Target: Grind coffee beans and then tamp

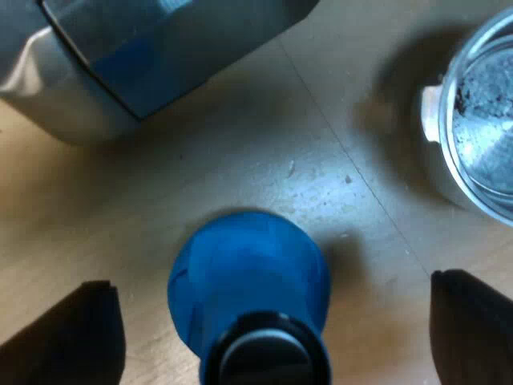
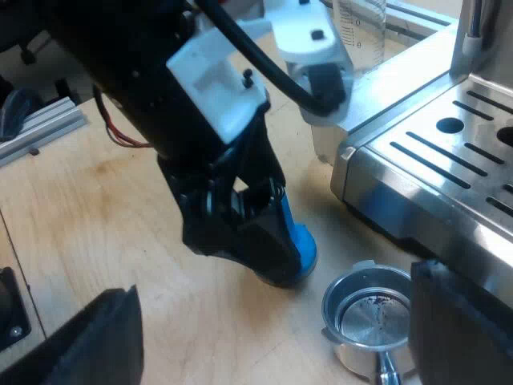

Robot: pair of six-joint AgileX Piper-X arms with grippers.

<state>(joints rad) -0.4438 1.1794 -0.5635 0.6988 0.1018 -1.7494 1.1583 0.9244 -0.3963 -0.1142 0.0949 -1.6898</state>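
Blue tamper [image 1: 248, 273] is shown standing on wooden table [image 1: 361, 200], near metal holder [image 1: 481, 120] | left gripper [image 1: 268, 333] is spread wide around it, not touching | right gripper [image 2: 268, 329] is also spread, near the holder | tamper is judged rigid, weighty and smooth; best pinched squarely at its blue body.

Warm and fairly bright across the desk [image 1: 337, 184], brightest between the blue tamper [image 1: 248, 273] and the metal holder [image 1: 481, 136]. Soft dark shadow beside each, the holder's on the side facing the espresso machine [image 1: 144, 64]. Pale glare along the holder's rim and across the machine's steel drip tray [image 2: 449, 160]. Dimmer around the tamper's foot in the right wrist view.
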